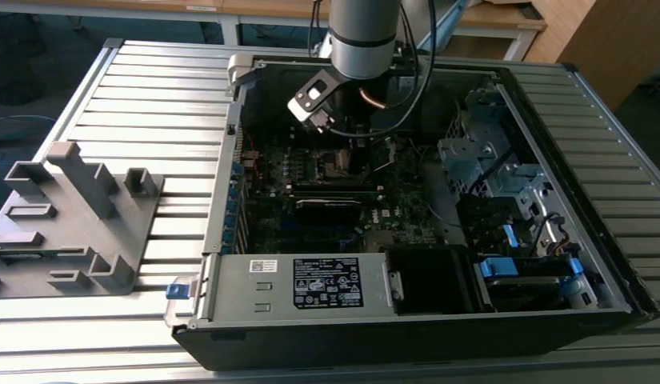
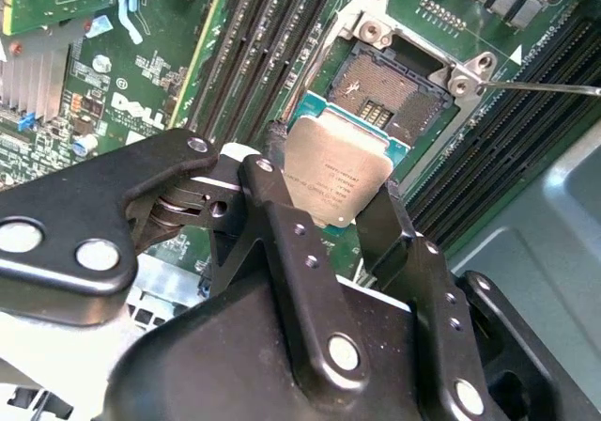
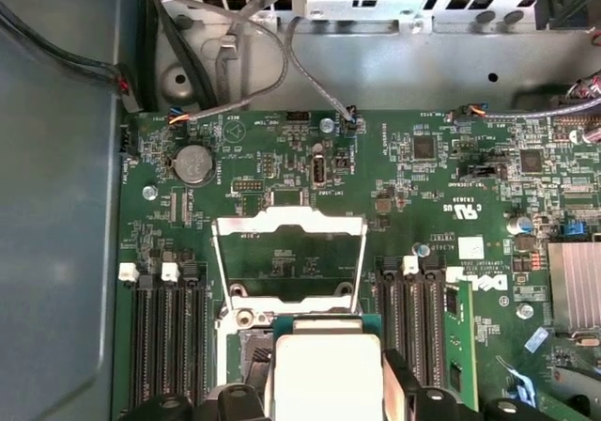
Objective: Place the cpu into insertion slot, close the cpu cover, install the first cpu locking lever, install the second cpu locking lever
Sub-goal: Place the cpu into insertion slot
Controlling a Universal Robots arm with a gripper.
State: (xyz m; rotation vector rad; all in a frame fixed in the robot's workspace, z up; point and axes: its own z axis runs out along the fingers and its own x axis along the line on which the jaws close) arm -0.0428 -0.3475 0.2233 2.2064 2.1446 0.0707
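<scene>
One cpu (image 2: 340,172) is hanging pinched in the gripper (image 2: 329,194) just above the socket (image 2: 387,90), beside the raised cover (image 3: 282,222): insertion step, seemingly calling for squaring and lowering.

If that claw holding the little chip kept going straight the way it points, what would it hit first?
Most likely the bare insertion slot: the gripper, jaws shut on the cpu, points at it, with the cpu cover swung open. The chip would touch first, though depth is unclear.
</scene>
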